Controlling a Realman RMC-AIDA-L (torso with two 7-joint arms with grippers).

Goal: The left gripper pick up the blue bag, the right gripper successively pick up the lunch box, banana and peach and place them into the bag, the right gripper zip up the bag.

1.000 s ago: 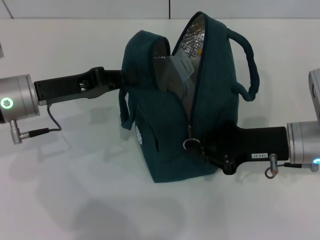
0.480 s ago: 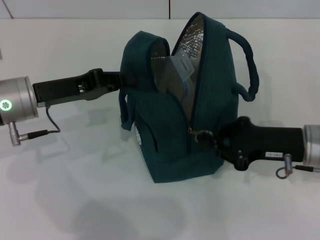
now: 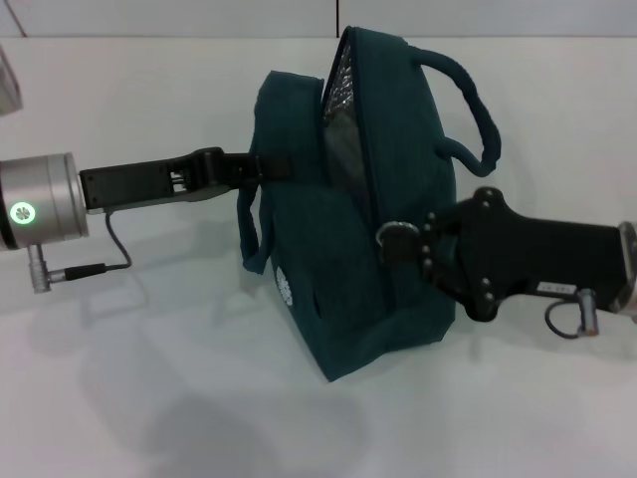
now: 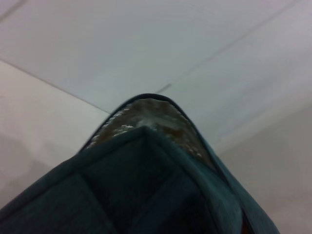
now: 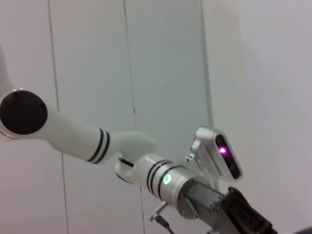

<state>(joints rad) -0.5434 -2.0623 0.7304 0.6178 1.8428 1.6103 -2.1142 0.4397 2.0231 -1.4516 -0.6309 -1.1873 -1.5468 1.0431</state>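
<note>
The white table [image 3: 119, 398] takes up most of the head view, and the blue bag [image 3: 328, 289] stands on it near the middle, leaning a little with its top tipped toward the far side. Its opening is a narrow slit at the top where silver lining [image 3: 340, 90] shows; below that the zipper line runs shut down the front edge. One padded handle [image 3: 468, 100] loops out on the right side, another [image 3: 249, 229] hangs down the left side, and the small round white logo [image 3: 286, 292] sits low on the near face.

The left gripper [image 3: 261, 167] reaches in from the left and is clamped on the bag's upper left fabric — the lower part of its wrist view is filled with teal cloth and a sliver of the lining [image 4: 146, 109].

The right gripper [image 3: 418, 244] presses against the bag's right front edge, closed on the silver ring pull [image 3: 396, 236] partway up the zipper
</note>
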